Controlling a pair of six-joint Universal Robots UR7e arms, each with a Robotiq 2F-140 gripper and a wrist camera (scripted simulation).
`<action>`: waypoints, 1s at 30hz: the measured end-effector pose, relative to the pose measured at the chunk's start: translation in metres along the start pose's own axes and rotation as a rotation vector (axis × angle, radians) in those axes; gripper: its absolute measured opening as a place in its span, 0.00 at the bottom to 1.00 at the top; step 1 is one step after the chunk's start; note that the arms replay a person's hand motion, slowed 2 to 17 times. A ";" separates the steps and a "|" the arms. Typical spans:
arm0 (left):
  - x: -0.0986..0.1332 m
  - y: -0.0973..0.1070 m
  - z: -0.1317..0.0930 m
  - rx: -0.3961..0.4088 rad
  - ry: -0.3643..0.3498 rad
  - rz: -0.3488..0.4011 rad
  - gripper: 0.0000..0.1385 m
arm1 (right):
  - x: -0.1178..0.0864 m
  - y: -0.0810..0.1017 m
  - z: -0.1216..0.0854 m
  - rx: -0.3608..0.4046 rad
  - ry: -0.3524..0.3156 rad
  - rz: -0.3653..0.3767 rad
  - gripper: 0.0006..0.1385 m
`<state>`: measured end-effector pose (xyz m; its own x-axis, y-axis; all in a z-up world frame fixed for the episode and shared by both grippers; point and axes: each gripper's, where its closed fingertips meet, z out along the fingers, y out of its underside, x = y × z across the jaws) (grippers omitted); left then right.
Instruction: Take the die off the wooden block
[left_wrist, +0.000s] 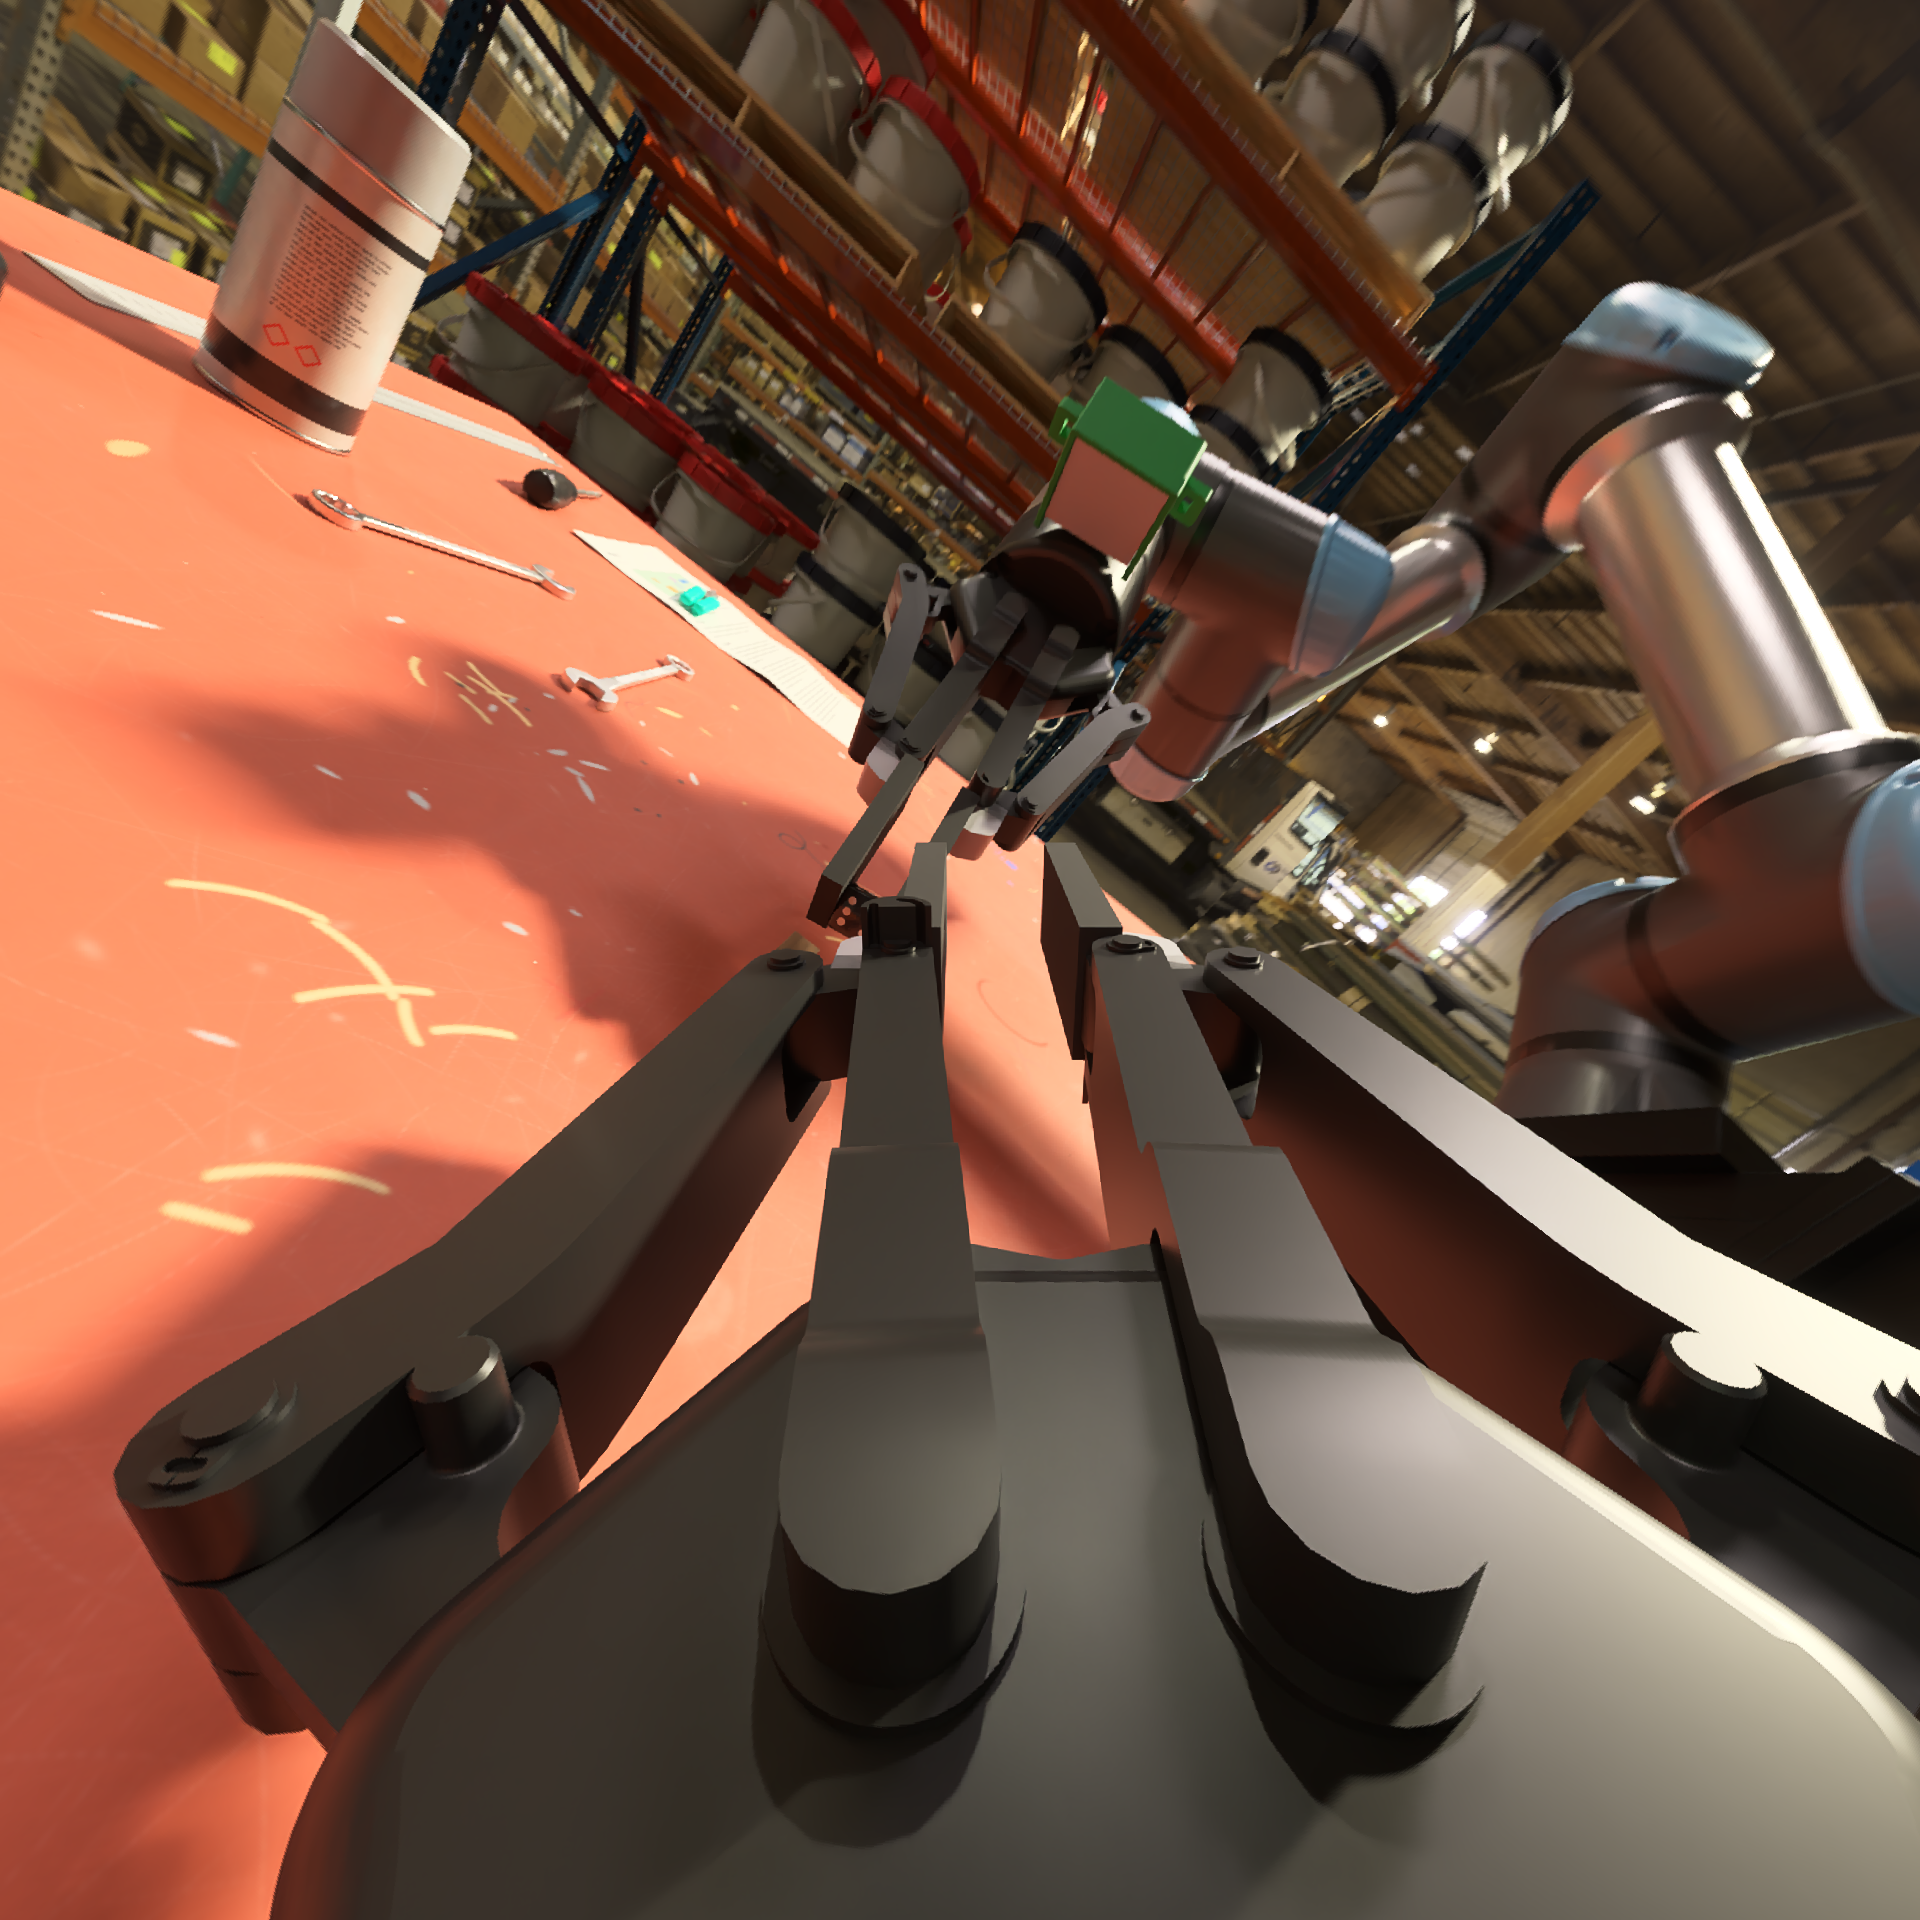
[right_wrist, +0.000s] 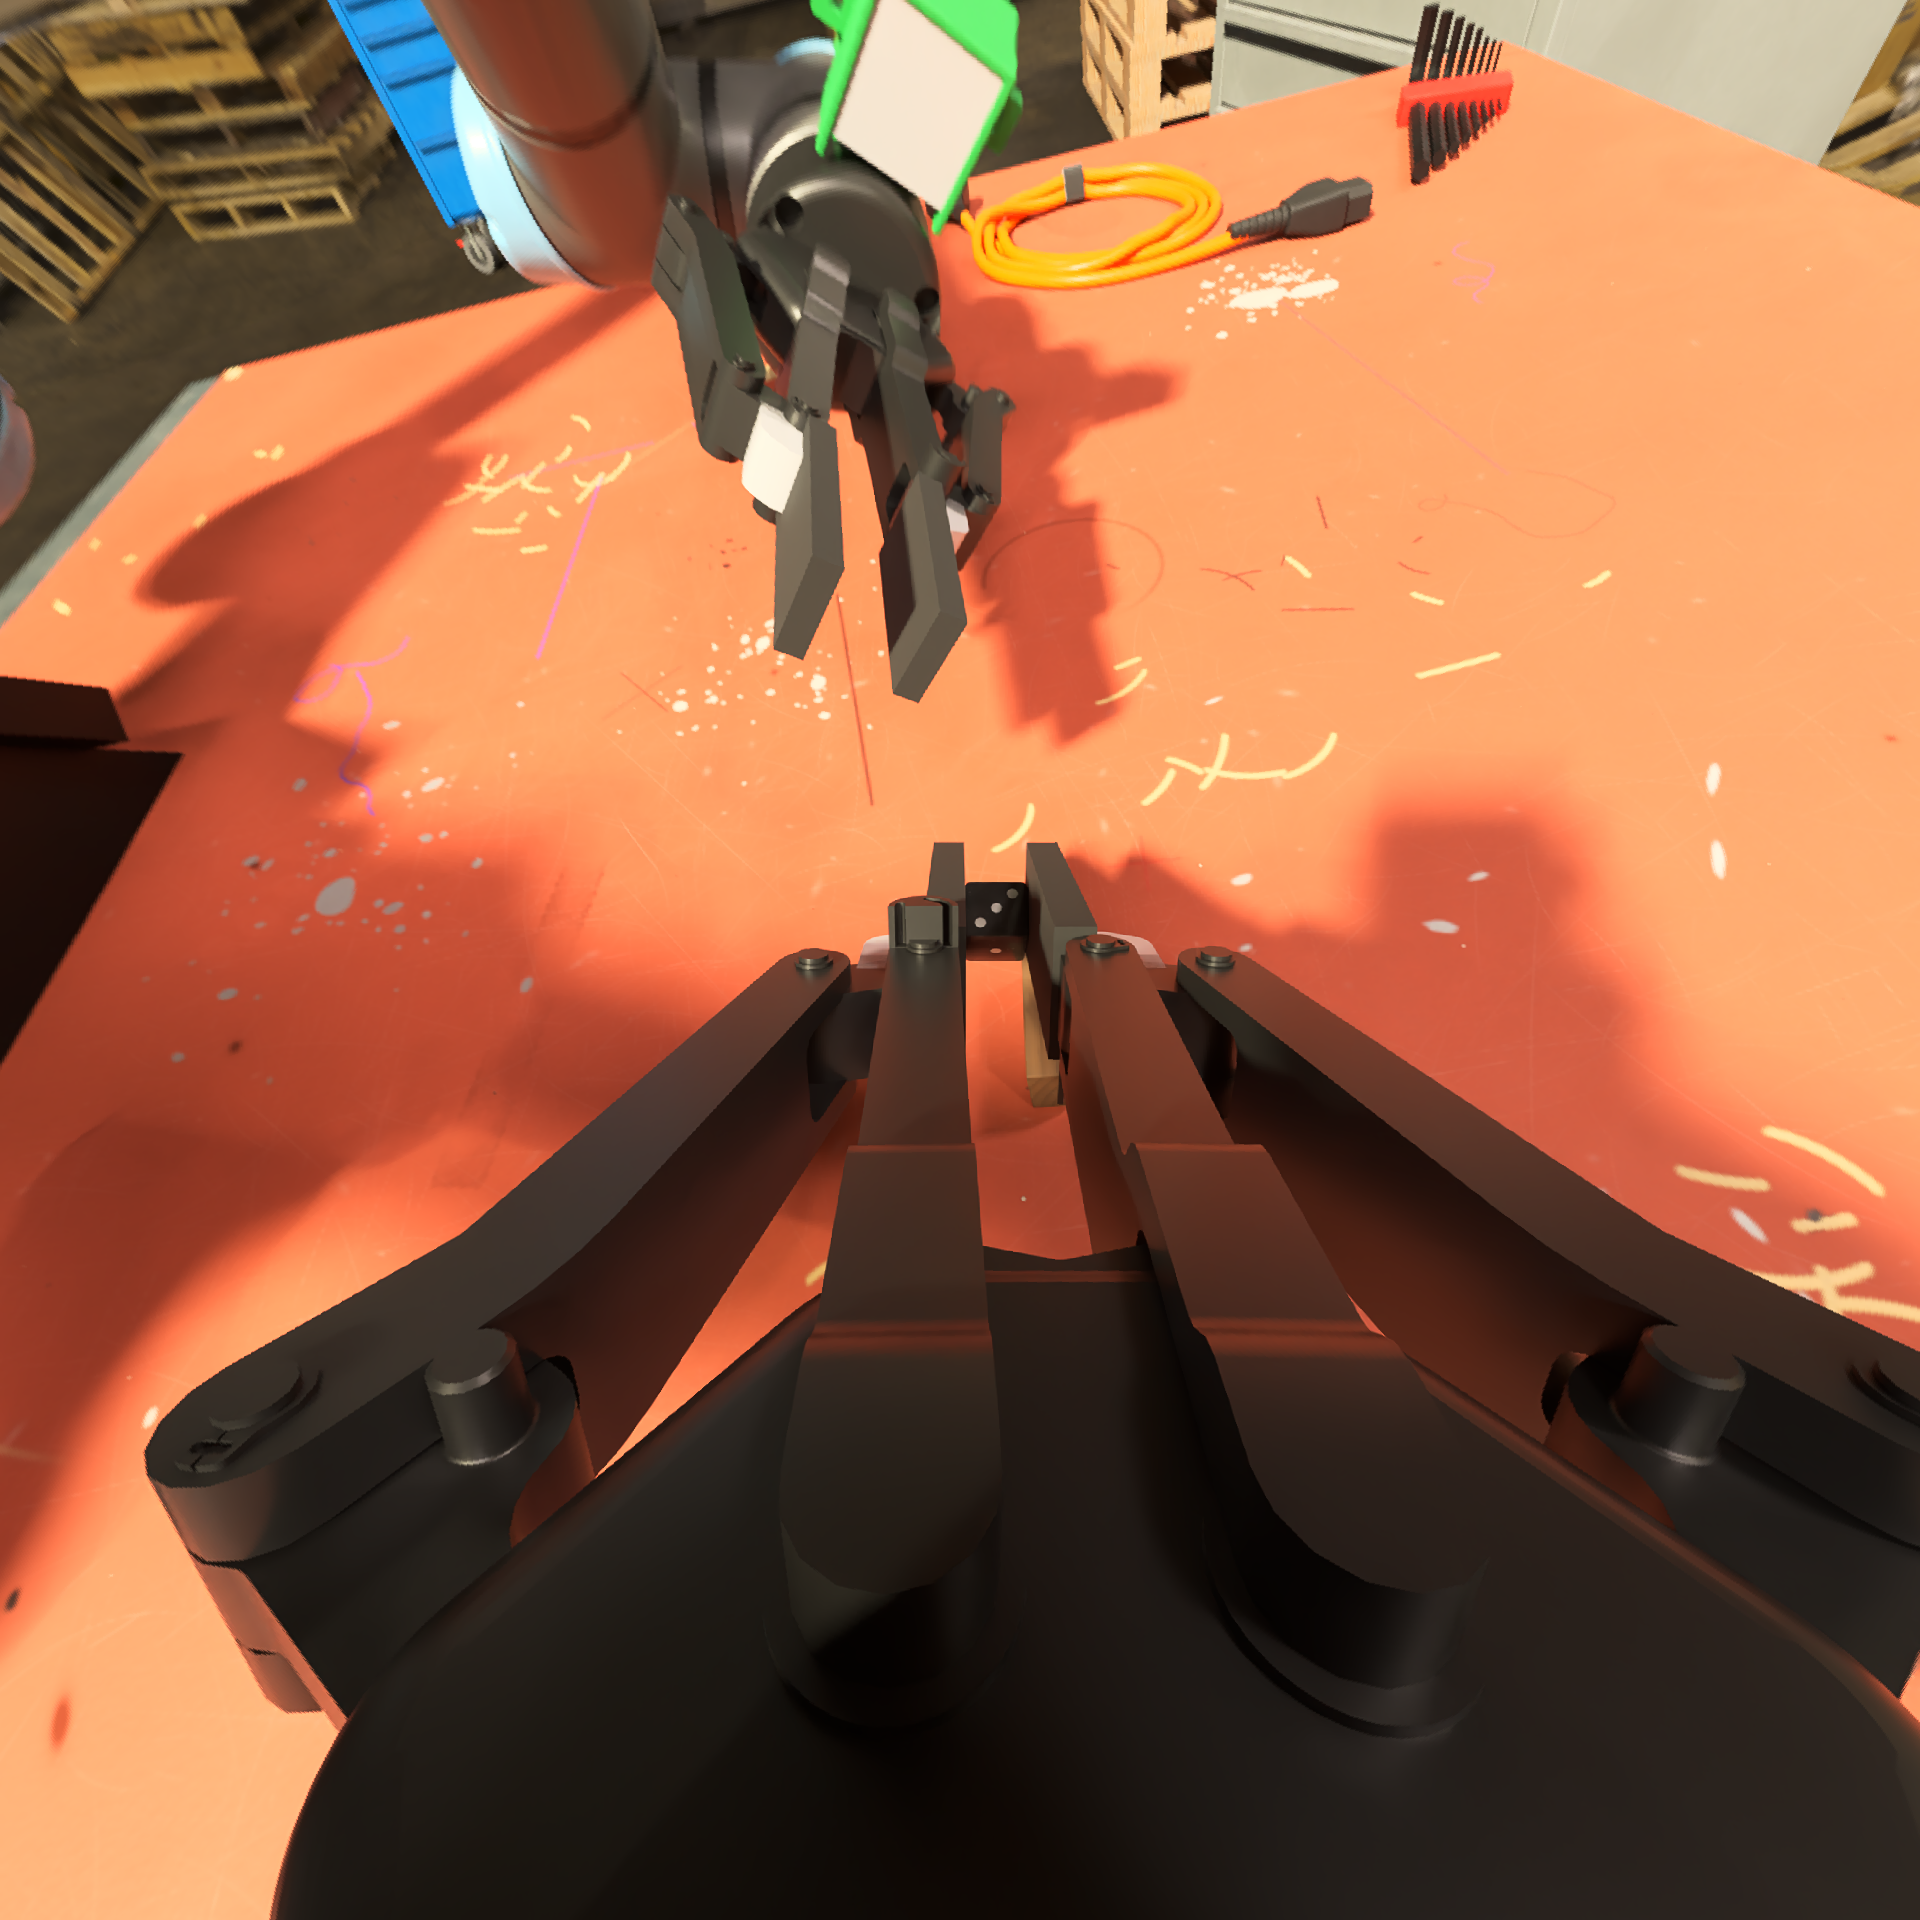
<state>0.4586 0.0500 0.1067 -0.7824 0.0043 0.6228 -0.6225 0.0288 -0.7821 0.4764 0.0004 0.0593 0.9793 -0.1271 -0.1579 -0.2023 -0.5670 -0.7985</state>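
Note:
In the right wrist view my right gripper (right_wrist: 995, 883) is shut on a small black die (right_wrist: 995, 914) with white dots. A light wooden block (right_wrist: 1042, 1039) stands just under the die, partly hidden by the right finger. I cannot tell whether die and block touch. My left gripper (right_wrist: 868, 649) hangs above the orange table (right_wrist: 1455, 727) farther back, jaws a narrow gap apart and empty. In the left wrist view my left gripper (left_wrist: 997, 883) points at the right gripper (left_wrist: 894, 894), whose tip holds the die (left_wrist: 844, 912).
A white can (left_wrist: 332, 239), two wrenches (left_wrist: 447, 545) (left_wrist: 623, 681) and a sheet of paper (left_wrist: 707, 613) lie on the far part of the table. An orange cable coil (right_wrist: 1101, 223) and a red hex-key rack (right_wrist: 1455, 104) sit at the back. A dark box (right_wrist: 62, 831) is at the left edge.

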 end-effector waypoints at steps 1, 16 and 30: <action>0.001 -0.001 -0.001 0.011 0.014 -0.011 0.18 | -0.001 -0.002 -0.001 0.010 -0.007 0.006 0.11; 0.015 -0.015 0.002 0.126 0.174 -0.118 0.18 | -0.014 -0.007 -0.013 0.091 -0.097 0.060 0.11; 0.005 -0.004 0.014 0.055 0.092 -0.065 0.17 | -0.018 -0.012 -0.019 0.144 -0.154 0.107 0.11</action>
<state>0.4573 0.0362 0.1124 -0.7366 0.0961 0.6695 -0.6741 -0.0230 -0.7383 0.4609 -0.0061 0.0833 0.9450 -0.0485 -0.3236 -0.3118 -0.4332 -0.8456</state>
